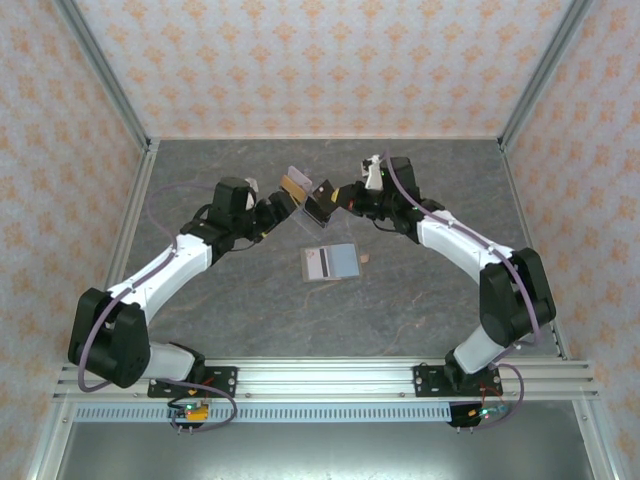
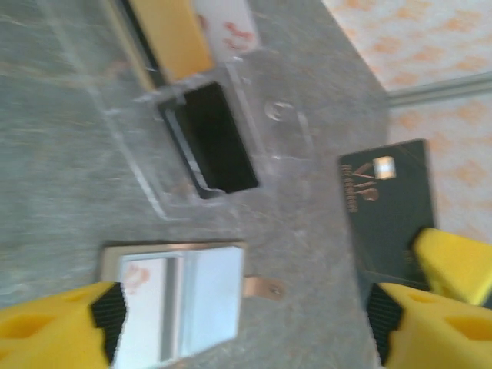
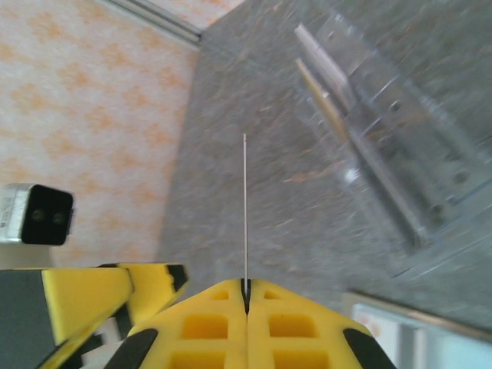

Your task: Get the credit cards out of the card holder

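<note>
Right wrist view: right gripper [image 3: 246,298] pressed together, pinching black credit card [image 3: 245,207] by lower edge, in air near card holder [image 3: 384,146]. Left gripper [image 2: 242,319] spread near card holder. Risk: shallow pinch, so slipping or twisting out before placing.

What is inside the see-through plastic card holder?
The clear plastic slotted card holder holds a tan-orange card, a white card with red print behind it, and a black rectangle in another slot. The tan card hides part of the white one.
</note>
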{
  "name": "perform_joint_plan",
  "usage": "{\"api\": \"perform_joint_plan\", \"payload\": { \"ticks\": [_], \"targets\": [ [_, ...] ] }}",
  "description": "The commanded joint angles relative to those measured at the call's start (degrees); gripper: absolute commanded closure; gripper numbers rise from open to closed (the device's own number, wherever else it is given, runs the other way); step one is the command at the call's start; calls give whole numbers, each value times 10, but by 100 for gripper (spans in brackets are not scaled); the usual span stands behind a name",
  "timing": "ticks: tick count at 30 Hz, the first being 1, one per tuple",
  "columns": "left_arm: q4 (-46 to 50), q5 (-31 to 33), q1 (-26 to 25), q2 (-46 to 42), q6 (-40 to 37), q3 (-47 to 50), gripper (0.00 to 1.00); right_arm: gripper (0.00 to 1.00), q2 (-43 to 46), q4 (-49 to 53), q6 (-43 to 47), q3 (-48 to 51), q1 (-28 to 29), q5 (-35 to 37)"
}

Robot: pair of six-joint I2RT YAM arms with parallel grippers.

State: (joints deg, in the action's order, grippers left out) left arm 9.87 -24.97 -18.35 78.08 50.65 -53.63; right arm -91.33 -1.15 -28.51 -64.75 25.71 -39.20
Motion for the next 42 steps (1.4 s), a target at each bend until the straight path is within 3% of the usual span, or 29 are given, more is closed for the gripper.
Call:
{"api": "perform_joint_plan", "payload": {
  "ticks": [1, 5, 15, 42],
  "targets": [
    [105, 107, 5, -6, -67, -15, 8, 100, -11, 58, 163, -42, 20, 90],
    [136, 149, 11, 9, -79, -15, 4, 100, -41, 62, 276, -62, 51, 142],
    [160, 103, 49, 57, -108, -26, 0, 100, -126, 31, 408, -114, 76, 183],
    [146, 38, 50, 108, -122, -43, 0, 99, -188, 14, 481, -132, 77, 220]
  ]
}}
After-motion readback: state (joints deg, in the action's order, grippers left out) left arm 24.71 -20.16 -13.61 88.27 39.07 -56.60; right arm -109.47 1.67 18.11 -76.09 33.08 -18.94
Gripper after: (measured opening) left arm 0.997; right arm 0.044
